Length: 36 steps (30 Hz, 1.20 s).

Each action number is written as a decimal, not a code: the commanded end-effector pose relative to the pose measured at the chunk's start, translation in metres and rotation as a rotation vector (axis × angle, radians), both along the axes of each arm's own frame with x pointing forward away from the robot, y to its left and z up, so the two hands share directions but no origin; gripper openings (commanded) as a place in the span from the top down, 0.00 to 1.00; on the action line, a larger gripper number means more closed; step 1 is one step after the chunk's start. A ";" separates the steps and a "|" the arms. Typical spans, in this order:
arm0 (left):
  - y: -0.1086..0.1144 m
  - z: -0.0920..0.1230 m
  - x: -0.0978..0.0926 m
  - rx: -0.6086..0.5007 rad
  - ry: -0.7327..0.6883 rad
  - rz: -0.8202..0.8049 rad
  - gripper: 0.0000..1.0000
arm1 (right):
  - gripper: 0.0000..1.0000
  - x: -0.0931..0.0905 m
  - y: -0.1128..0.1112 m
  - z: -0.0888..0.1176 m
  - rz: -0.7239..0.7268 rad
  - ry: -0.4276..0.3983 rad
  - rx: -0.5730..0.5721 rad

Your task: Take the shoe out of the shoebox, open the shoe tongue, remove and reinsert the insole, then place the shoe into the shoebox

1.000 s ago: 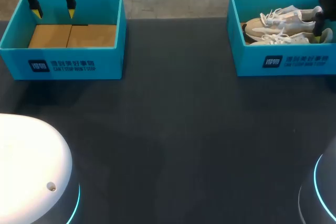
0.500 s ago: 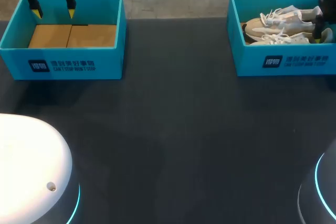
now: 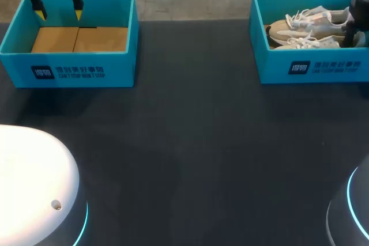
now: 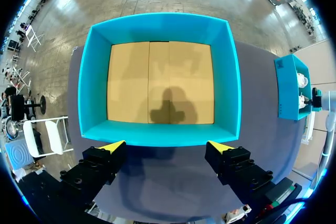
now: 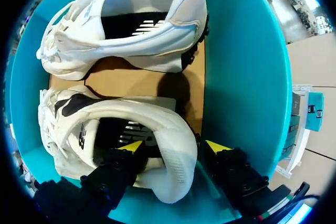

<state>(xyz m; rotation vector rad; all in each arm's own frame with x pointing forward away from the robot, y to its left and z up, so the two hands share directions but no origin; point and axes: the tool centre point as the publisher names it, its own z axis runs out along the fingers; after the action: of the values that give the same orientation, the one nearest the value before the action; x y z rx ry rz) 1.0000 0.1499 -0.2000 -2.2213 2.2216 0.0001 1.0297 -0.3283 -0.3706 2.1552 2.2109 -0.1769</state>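
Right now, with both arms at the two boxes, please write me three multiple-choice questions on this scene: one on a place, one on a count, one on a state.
1. Where do the white lace-up shoes lie?
A. on the dark tabletop
B. in the right teal box
C. on the white robot base

2. How many shoes are there?
A. one
B. two
C. four

3. The left gripper, above the left teal box, is:
A. open and empty
B. shut on a shoe
C. shut on an insole

Answers:
1. B, the head view shows them inside its walls.
2. B, the right wrist view shows two side by side.
3. A, its yellow tips stand apart with nothing between.
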 end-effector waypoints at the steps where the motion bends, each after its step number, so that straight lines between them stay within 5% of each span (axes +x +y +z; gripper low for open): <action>1: 0.000 0.000 0.000 0.000 0.000 0.000 0.00 | 0.30 0.004 -0.001 -0.006 -0.001 0.010 0.006; 9: 0.000 0.000 0.000 0.000 0.000 0.000 0.00 | 0.30 0.003 -0.001 -0.014 -0.006 0.028 0.016; 12: 0.000 0.000 0.000 0.000 0.000 0.000 0.00 | 0.36 0.003 -0.001 -0.015 -0.008 0.032 0.020; 16: 0.000 0.000 0.000 0.000 0.000 0.000 0.00 | 0.57 0.004 -0.002 -0.017 -0.013 0.037 0.024; 23: 0.000 0.000 0.000 0.000 0.000 0.000 0.00 | 0.63 0.004 -0.001 -0.020 -0.013 0.045 0.025; 27: 0.000 0.000 0.000 0.000 0.000 0.000 0.00 | 0.81 0.003 0.001 -0.022 -0.012 0.052 0.026; 28: 0.000 0.000 0.000 0.000 0.000 0.000 0.00 | 0.97 0.003 0.001 -0.023 -0.012 0.053 0.026; 29: 0.000 0.000 0.000 0.000 0.000 0.000 0.00 | 1.00 0.003 0.001 -0.023 -0.013 0.053 0.025; 36: 0.000 0.000 0.000 0.000 0.000 0.000 0.00 | 1.00 0.002 0.003 -0.015 -0.029 0.037 0.010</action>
<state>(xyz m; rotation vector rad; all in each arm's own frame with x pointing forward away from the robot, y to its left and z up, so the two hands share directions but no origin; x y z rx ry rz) 1.0000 0.1499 -0.2000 -2.2212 2.2216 0.0002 1.0305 -0.3337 -0.3851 2.2115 2.2136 -0.2028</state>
